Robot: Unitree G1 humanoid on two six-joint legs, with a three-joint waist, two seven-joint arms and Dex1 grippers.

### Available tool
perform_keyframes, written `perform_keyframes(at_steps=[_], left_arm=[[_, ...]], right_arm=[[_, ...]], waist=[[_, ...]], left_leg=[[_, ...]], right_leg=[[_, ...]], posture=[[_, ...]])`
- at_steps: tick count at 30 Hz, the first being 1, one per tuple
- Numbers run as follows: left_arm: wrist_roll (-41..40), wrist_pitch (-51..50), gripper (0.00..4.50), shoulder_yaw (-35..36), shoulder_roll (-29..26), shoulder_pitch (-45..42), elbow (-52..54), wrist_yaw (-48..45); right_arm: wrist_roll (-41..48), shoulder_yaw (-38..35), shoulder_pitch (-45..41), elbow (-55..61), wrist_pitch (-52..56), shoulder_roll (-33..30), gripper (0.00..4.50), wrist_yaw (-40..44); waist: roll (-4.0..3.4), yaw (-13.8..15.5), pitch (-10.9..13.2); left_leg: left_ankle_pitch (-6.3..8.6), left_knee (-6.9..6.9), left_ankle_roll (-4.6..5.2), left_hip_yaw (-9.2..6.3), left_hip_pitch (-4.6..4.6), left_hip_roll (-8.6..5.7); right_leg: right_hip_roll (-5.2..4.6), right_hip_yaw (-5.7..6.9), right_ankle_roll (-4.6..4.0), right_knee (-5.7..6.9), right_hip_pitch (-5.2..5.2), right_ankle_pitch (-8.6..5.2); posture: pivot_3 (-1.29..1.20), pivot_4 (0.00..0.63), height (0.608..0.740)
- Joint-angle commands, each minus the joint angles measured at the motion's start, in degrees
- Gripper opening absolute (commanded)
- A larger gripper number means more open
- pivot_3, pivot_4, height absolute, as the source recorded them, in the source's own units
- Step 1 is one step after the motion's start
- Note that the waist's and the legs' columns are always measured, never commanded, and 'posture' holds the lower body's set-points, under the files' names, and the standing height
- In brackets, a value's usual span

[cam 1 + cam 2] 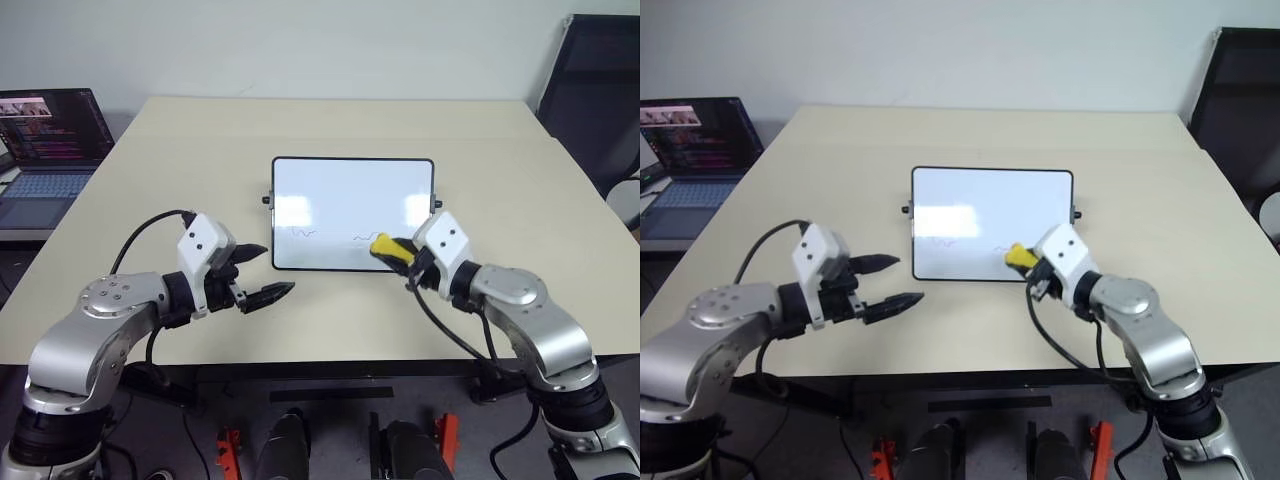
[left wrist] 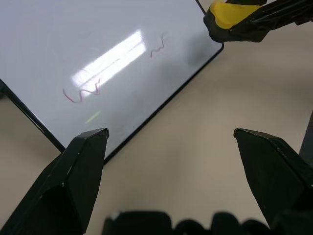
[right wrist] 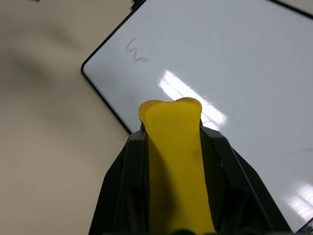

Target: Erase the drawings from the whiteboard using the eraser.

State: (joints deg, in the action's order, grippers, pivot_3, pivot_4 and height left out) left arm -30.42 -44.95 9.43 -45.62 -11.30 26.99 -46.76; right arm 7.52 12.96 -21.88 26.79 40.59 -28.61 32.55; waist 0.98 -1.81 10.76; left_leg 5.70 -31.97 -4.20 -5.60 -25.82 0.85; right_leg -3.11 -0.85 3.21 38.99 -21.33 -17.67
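Right hand (image 1: 400, 254) is clamped on the eraser (image 1: 385, 245), whose yellow end sticks out past the fingertips over the near right part of the whiteboard (image 1: 352, 195); whether it touches the board cannot be told. Left hand (image 1: 262, 280) hangs with its two fingers spread apart and nothing between them, just off the board's near left corner above bare bench (image 1: 200, 130). Two of the drawings (image 1: 303, 233) show as thin squiggles along the board's near half, one toward the left and one just beside the eraser. That board stands propped up at the middle of the pale bench, with wide bare surface around it. A laptop (image 1: 45, 140) sits open off the bench's far left corner, and a dark chair (image 1: 590, 100) stands at the far right.
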Motion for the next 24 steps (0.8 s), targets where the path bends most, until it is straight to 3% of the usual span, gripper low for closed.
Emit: perform_keyframes(at_steps=[1,7,13,24], left_arm=[[0.6,0.5,4.5,1.5,-1.8,1.0,1.3,0.7],[0.2,0.8,4.5,0.8,-1.9,0.9,1.3,0.9],[0.2,1.3,4.5,-0.7,-1.8,-0.9,0.9,0.8],[0.5,2.0,4.5,-3.6,-0.9,-4.6,-1.0,0.8]], right_arm=[[-7.8,5.7,-3.5,-1.9,-8.4,-0.2,1.09,-2.1],[-14.4,10.0,-8.6,-11.5,-14.9,3.4,1.09,-4.2],[-17.1,9.8,-11.9,-19.2,-16.2,7.1,1.09,-5.5],[-20.9,10.3,-13.3,-25.1,-16.8,8.1,1.09,-5.1]], waist=[[0.0,-0.1,0.0],[0.01,0.2,0.0],[0.03,0.2,0.0],[0.03,0.0,0.0]], left_leg=[[0.01,0.0,-0.01,0.01,0.01,0.01],[-0.01,0.0,-0.01,0.07,0.04,0.06],[-0.03,0.07,-0.05,0.11,-0.06,0.04],[-0.03,0.05,-0.04,0.11,-0.04,0.05]], right_leg=[[-0.01,0.01,-0.02,0.0,-0.05,0.03],[-0.02,0.02,-0.05,-0.06,-0.12,0.05],[0.01,0.03,0.13,-0.04,-0.01,0.19],[0.04,0.01,0.29,0.01,-0.01,0.08]], posture=[[0.0,0.15,0.74],[0.0,0.15,0.74],[0.0,0.15,0.74],[0.0,0.15,0.74]])
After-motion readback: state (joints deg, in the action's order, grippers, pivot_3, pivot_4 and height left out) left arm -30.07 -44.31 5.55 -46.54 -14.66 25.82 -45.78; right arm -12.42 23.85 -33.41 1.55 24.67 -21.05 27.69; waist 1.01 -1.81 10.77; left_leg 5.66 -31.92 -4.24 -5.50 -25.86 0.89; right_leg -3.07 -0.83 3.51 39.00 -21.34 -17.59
